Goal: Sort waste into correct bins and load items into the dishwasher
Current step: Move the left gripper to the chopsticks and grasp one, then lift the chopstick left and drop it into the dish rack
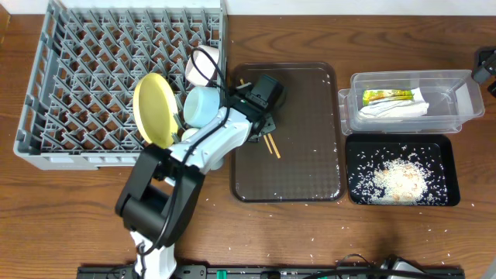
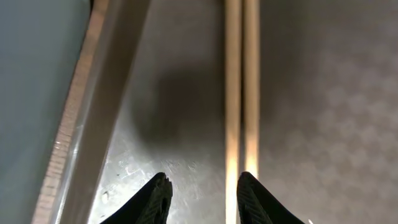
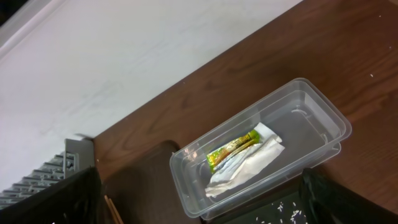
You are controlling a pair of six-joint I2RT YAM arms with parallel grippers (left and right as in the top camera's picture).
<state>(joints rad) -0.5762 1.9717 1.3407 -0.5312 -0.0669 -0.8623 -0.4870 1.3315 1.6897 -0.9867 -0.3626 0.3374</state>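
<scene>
My left gripper (image 1: 266, 126) is low over the dark brown serving tray (image 1: 310, 167), open, at the wooden chopsticks (image 1: 272, 146). In the left wrist view the chopsticks (image 2: 241, 87) lie side by side on the tray; one runs between the open fingers (image 2: 205, 194), the other along the right finger. The yellow plate (image 1: 156, 108), light blue bowl (image 1: 203, 105) and white bowl (image 1: 203, 65) stand in the grey dish rack (image 1: 85, 85). The clear tub (image 1: 457, 99) holds the wrapper (image 1: 386, 96) and white paper (image 1: 399, 109). Rice (image 1: 399, 182) lies in the black tray (image 1: 356, 147). My right gripper (image 1: 487, 66) is open and empty above the tub (image 3: 311, 124).
Loose rice grains are scattered on the brown tray and on the wooden table (image 1: 256, 232) near its front. The rack's right wall (image 1: 223, 46) stands close to the left arm. The right wrist view shows the wrapper (image 3: 233, 149), the paper (image 3: 245, 165) and the table's far edge.
</scene>
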